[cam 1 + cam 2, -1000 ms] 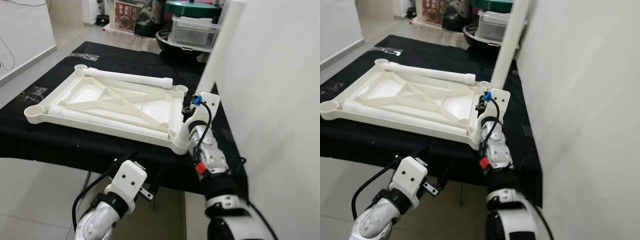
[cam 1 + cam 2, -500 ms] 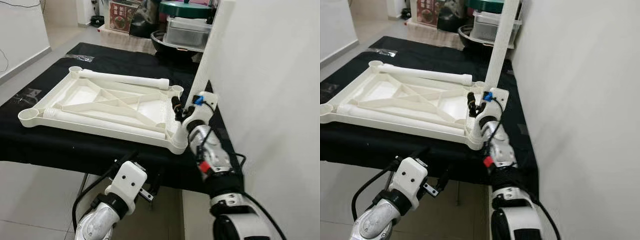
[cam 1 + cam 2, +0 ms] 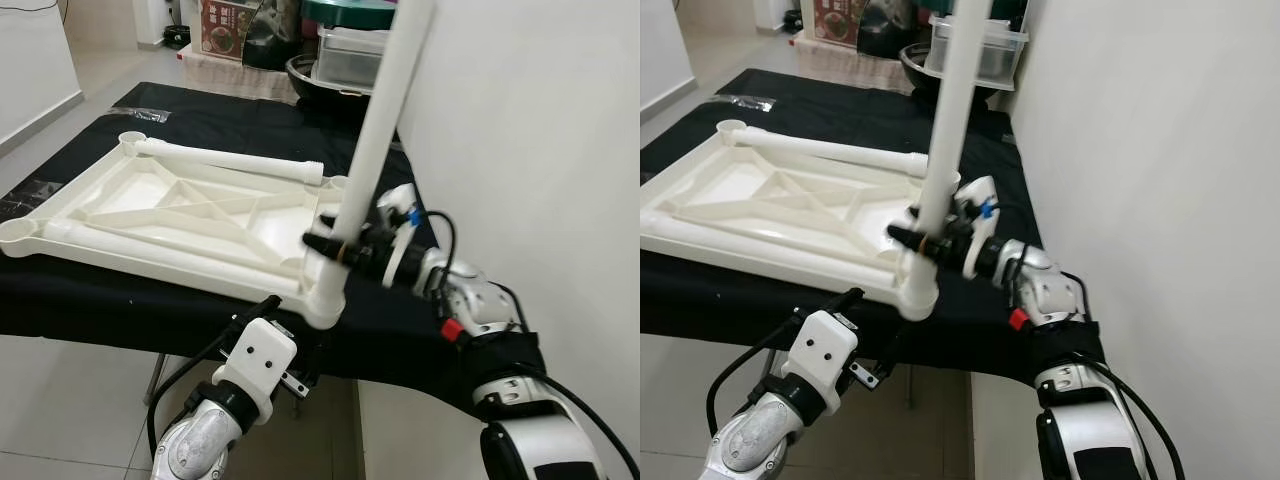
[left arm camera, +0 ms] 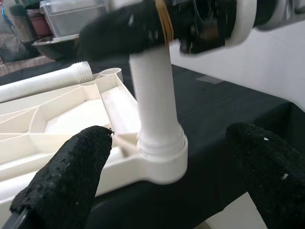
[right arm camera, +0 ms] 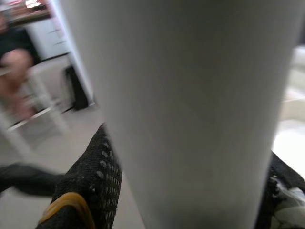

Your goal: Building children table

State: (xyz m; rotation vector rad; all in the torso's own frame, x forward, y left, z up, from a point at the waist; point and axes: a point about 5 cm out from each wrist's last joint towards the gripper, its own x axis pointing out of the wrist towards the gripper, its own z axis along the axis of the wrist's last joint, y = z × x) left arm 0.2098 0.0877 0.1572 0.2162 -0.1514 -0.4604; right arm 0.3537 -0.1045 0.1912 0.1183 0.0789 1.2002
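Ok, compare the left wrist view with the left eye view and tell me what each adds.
Left wrist view: the left gripper with its fingers spread wide, and the leg's foot seated in the corner socket, close up.
Left eye view: the whole upside-down tabletop, two loose legs lying on it, and the black cloth beneath.
Both: the right gripper clamped on the upright leg.

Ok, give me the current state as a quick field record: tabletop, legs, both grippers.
tabletop: white tabletop lies underside up on the black-covered table
standing leg: white leg stands upright in the near right corner socket
loose legs: far leg and near leg lie flat on the tabletop
right gripper: right gripper has its jaws shut around the standing leg, low on the tube
left gripper: left gripper is just off the near table edge, above table height, jaws open, holding nothing
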